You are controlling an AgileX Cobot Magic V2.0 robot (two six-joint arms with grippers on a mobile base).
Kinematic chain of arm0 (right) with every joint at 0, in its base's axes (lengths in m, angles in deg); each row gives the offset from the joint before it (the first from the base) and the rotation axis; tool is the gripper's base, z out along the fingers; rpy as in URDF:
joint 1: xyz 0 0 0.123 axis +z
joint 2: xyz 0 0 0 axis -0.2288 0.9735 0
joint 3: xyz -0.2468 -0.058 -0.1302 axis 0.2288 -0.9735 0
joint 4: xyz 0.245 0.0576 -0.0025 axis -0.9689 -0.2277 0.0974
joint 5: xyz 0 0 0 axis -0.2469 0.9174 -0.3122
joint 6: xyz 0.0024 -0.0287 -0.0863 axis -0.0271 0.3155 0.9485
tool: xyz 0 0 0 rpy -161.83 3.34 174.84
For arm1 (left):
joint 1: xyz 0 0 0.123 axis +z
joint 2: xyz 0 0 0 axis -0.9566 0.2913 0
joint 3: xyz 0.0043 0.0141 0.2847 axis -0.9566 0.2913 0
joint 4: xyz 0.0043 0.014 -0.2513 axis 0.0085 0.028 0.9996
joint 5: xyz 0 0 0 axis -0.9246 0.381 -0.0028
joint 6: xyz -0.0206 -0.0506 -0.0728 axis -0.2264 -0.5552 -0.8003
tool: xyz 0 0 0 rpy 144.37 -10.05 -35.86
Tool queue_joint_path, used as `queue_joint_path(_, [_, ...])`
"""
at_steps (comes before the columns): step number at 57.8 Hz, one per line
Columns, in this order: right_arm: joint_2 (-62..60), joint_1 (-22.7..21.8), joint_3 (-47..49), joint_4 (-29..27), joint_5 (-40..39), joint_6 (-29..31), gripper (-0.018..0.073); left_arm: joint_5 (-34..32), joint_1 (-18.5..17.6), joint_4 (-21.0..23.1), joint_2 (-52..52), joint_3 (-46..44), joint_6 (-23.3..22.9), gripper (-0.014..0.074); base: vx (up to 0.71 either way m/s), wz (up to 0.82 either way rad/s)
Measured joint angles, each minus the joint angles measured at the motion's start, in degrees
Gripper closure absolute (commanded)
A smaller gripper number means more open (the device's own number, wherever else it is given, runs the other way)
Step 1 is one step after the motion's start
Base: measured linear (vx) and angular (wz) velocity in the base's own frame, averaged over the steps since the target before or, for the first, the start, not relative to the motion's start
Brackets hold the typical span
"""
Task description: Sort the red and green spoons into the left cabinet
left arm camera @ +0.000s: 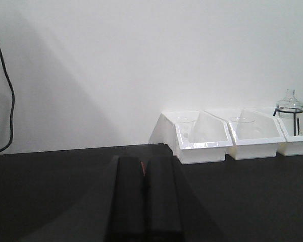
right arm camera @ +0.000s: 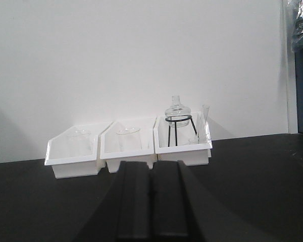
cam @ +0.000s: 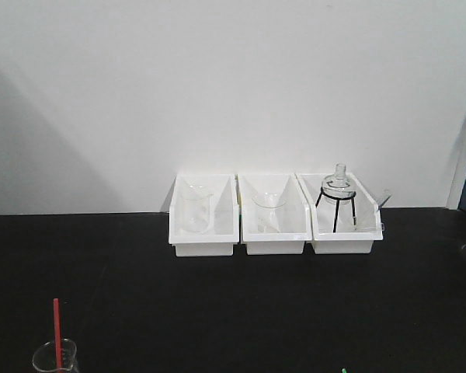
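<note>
red spoon [cam: 57, 326] stands upright in a glass beaker [cam: 68, 360].

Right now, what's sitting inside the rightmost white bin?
A clear glass flask rests on a black wire stand, with a slim clear glass tube beside it. The front wall of the bin hides part of its floor.

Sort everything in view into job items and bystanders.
Job: red spoon, standing in a glass beaker; green tip at the bottom edge, perhaps the green spoon. Cabinet unseen.
Lying about: three white bins, beakers inside, flask on black stand.
</note>
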Motion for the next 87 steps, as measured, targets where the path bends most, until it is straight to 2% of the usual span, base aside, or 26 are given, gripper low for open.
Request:
queue_joint_path(63, [0.0, 0.0, 0.0, 0.0, -1.0, 0.0, 0.0562, -1.0, 0.0, 0.0, 0.0, 0.0, 0.0, 0.0597, 0.0, 0.0])
queue_joint_path(67, [0.0, 0.0, 0.0, -0.1, -3.8, -0.1, 0.0562, -2.6, 0.0, 0.0, 0.0, 0.0, 0.0, 0.0597, 0.0, 0.0])
queue_joint_path(75, [0.0, 0.0, 0.2, -1.5, -9.3, -1.0, 0.0562, -10.1, 0.0, 0.0, 0.0, 0.0, -0.1, 0.0597, 0.0, 0.0])
queue_joint_path(78, [0.0, 0.0, 1.5, -1.5, -7.7, -1.5, 0.0562, -11.4, 0.0, 0.0, 0.0, -0.3, -0.3, 0.0597, 0.0, 0.0])
queue_joint_path(80, [0.0, 0.0, 3.3, -1.5, -5.2, -1.6, 0.0562, -10.0, 0.0, 0.0, 0.0, -1.3, -0.7, 0.0597, 0.0, 0.0])
queue_joint_path(87, [1.3, 0.0, 13.6, 0.6, 4.6, -1.6, 0.0562, -0.4, 0.0, -0.3, 0.7, -8.5, -0.2, 0.0597, 0.0, -0.01])
